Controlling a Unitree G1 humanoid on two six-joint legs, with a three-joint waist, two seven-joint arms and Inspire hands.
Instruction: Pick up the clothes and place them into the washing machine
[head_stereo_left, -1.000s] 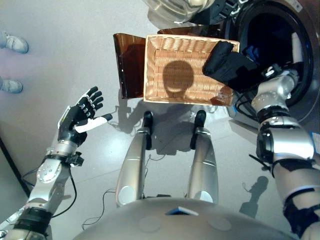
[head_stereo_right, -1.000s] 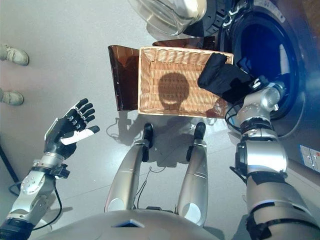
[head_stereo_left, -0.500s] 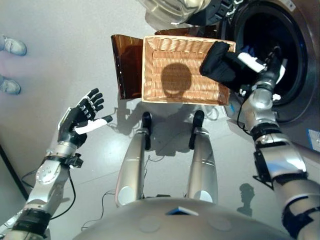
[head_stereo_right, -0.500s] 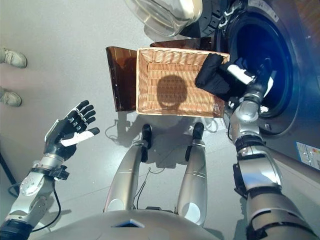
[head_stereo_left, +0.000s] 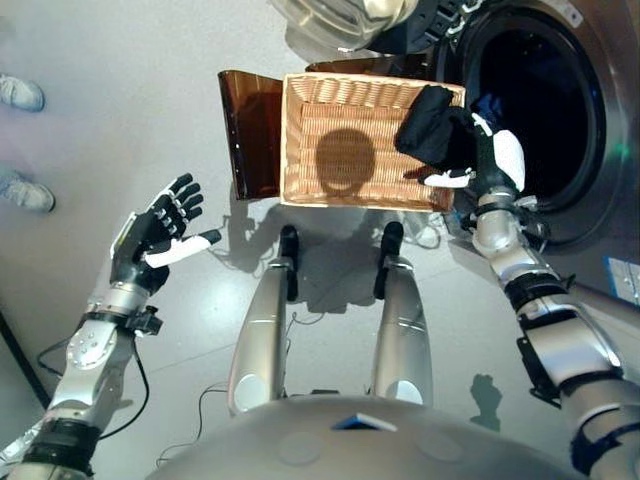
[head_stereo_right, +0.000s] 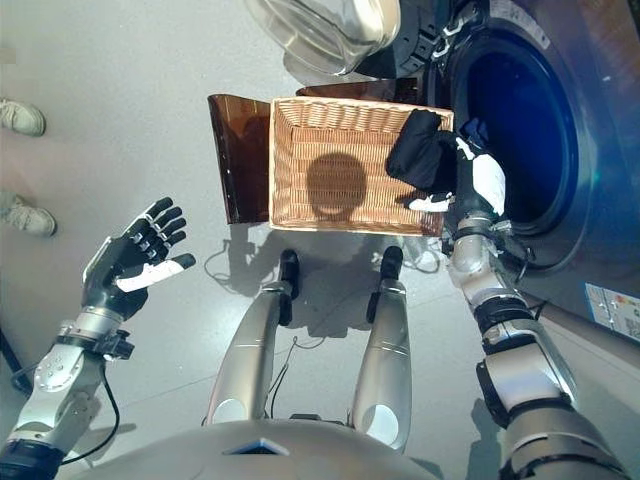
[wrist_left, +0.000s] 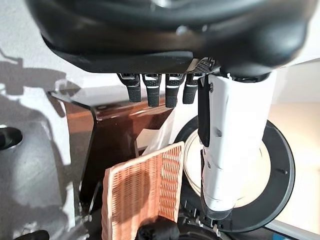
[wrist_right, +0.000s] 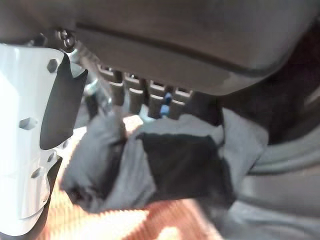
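— Clothes first: where is the bundle of black cloth (head_stereo_left: 432, 127) at this moment?

— It hangs over the right corner of the rectangular woven wicker basket (head_stereo_left: 350, 105), on the side nearest the round dark opening of the grey washing machine (head_stereo_left: 537, 110). It is not inside the drum yet.

— What changed in the last second?

— One second ago the right hand (head_stereo_left: 487, 150) was reaching into the drum opening, past the cloth. Half a second ago it pointed into the drum opening. Now it has turned back, and its palm faces the cloth. The cloth itself has hardly moved from the basket corner.

— So what does that mean for the task?

— I judge that the transfer did not happen. The garment must still be gripped well and carried across into the opening.

— How are the fingers of that hand?

— Its wrist view shows the fingers (wrist_right: 147, 97) reaching down onto the dark cloth, with the white-covered thumb set apart at the side. I cannot tell if they truly hold the cloth or only touch it.

— And the other arm?

— The left hand (head_stereo_left: 153, 235) is raised over the grey floor (head_stereo_left: 120, 100), well apart from the basket, palm turned inward, fingers spread wide and holding nothing.

— Anything else nearby?

— A brown translucent plastic piece (head_stereo_left: 252, 130) stands against the basket's left side, and a person's shoes (head_stereo_left: 22, 93) are at the far left edge.
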